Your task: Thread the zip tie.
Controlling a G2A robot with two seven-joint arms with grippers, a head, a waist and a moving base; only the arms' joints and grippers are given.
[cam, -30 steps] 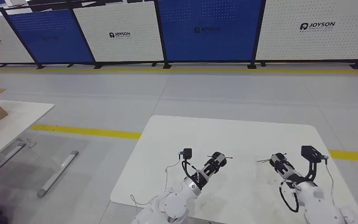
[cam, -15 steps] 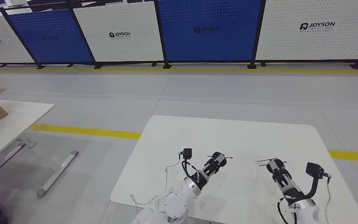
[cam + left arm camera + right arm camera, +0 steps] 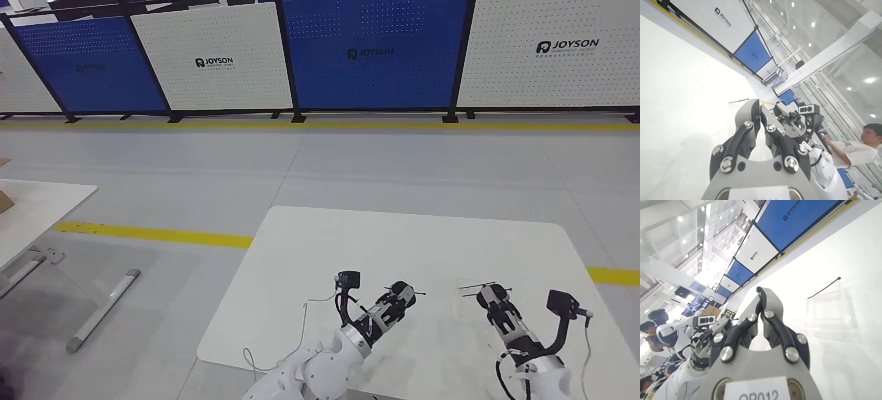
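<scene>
Both grippers closed over the white table (image 3: 420, 240), zip tie (image 3: 823, 288) loose ahead of the right gripper (image 3: 759, 291)
The black zip tie (image 3: 469, 288) lies stretched out at a clear box (image 3: 832, 317); whether on it or beside it is unclear. It sits near the right gripper (image 3: 488, 292) without touching it, on the side toward the left gripper (image 3: 759, 103). The right one is pressed tight, the left just the same; whether either pinches anything cannot be told

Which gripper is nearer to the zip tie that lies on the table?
Right. The right gripper is close beside the zip tie, not touching it; the left gripper is clearly farther from it.
</scene>
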